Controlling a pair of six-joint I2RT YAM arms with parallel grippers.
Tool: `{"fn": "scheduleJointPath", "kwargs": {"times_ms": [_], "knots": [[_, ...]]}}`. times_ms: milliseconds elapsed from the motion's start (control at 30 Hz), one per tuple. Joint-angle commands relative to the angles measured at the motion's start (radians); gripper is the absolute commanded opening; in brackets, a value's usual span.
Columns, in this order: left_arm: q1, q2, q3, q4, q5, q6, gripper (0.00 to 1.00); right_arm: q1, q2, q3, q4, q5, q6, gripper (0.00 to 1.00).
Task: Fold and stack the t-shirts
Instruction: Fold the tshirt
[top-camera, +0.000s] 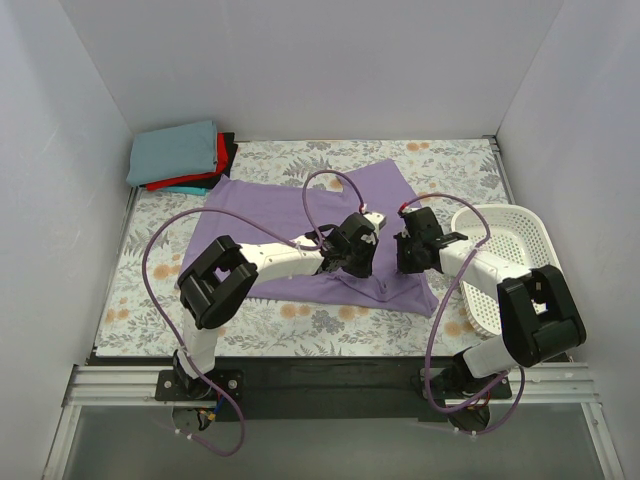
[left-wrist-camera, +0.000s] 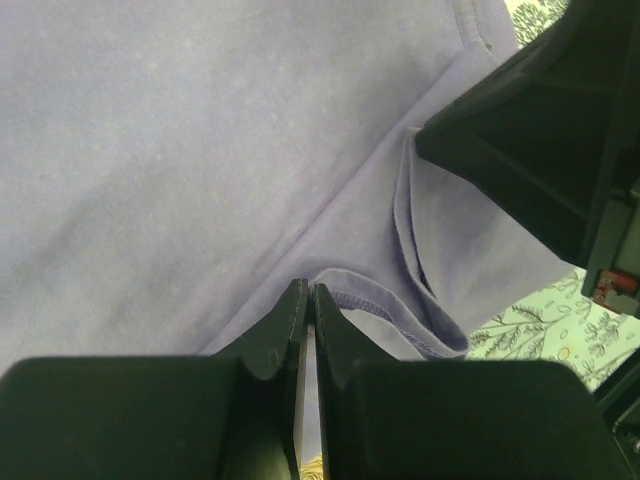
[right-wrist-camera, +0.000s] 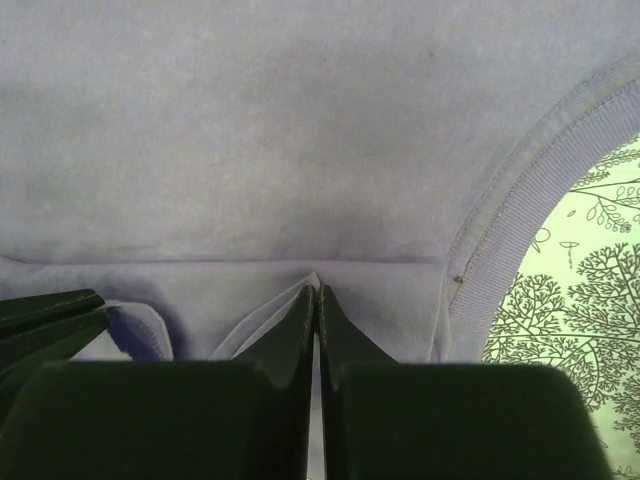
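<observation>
The white-and-black left arm stretches forward and to the right from its base, elbow low and wrist tipped down. The matching right arm reaches forward and to the left. The 2 wrists end up just beside each other.

The black 2-finger left gripper points downward, its fingers pressed together on a pinch of the lavender-purple cloth t-shirt. The black right gripper is likewise closed to a thin slit, nipping a raised fold of the same cloth. Purple cables loop from both arms.
</observation>
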Motion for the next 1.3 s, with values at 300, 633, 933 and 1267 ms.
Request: {"fn": "scheduleJointPath", "kwargs": {"times_ms": [300, 633, 933, 1267], "knots": [[0.040, -0.088, 0.019, 0.013, -0.164, -0.077, 0.00, 0.003, -0.039, 0.150, 0.043, 0.142, 0.031, 0.01], [0.107, -0.041, 0.083, 0.027, -0.280, -0.177, 0.00, -0.008, 0.019, 0.212, 0.194, 0.208, 0.062, 0.01], [0.129, 0.007, 0.136, 0.045, -0.299, -0.169, 0.00, -0.021, 0.054, 0.221, 0.272, 0.254, 0.085, 0.01], [0.136, -0.001, 0.091, 0.053, -0.300, -0.186, 0.00, -0.047, 0.060, 0.183, 0.332, 0.250, 0.100, 0.01]]}}
